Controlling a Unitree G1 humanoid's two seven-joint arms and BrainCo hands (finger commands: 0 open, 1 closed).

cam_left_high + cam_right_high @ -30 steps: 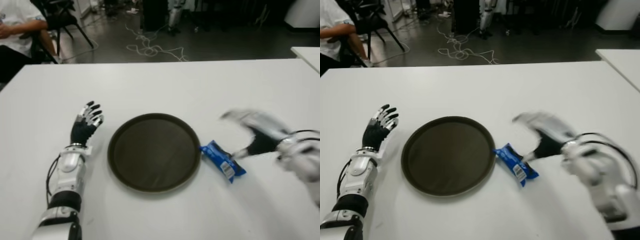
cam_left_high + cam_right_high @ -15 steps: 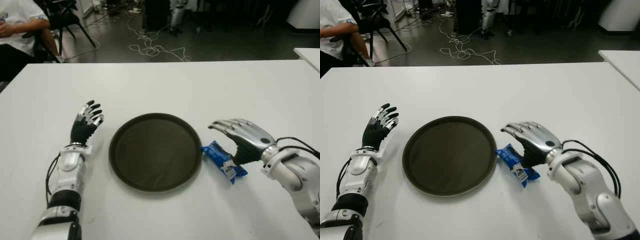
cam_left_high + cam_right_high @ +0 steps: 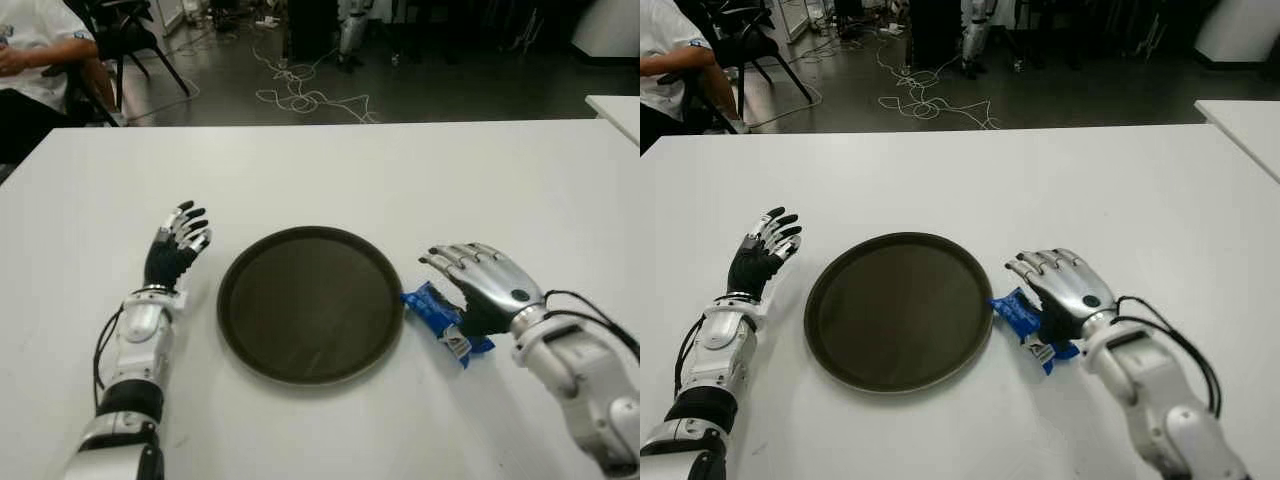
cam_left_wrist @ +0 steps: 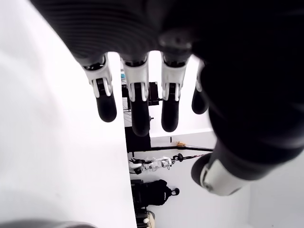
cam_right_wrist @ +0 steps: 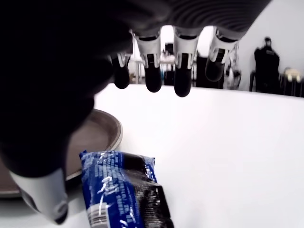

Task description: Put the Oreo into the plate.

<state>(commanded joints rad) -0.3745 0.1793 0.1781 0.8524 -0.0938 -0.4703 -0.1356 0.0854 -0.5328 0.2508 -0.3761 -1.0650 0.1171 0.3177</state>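
Far left corner: seated person, partly in view. Left hand on the white table, left of the plate, fingers spread, holding nothing. Round dark plate at centre, nothing on it. Blue Oreo packet lies on the table just beside the plate's right rim, outside it. Right hand directly over the packet's right part, fingers extended and not closed on it; contact with the packet cannot be told.
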